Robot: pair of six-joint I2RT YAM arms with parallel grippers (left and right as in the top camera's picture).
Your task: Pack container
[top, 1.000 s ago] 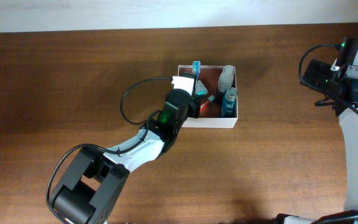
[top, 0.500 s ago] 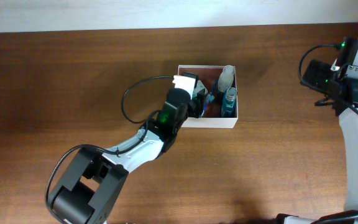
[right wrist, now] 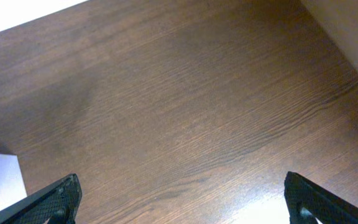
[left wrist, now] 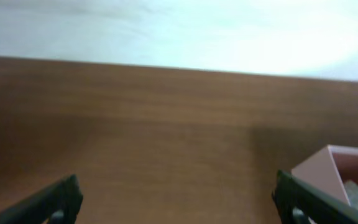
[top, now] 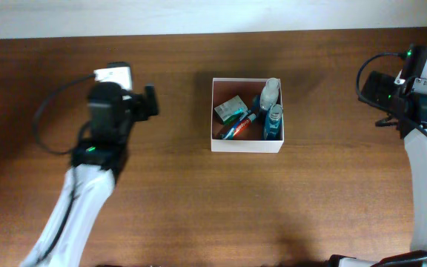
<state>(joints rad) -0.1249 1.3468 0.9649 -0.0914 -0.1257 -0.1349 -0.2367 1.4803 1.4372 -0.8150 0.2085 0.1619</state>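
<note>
The container looks packed (toiletries lie inside), so both arms sit away from it, left gripper and right gripper wide open, empty.

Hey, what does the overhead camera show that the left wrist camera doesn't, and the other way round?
Only overhead: the whole square white cardboard container with its contents, including a green-and-white packet and a blue bottle, plus the right arm. Only left wrist: a close look between the left arm's black fingers, spread wide and empty. Both: the brown wooden table and a corner of the container.
</note>
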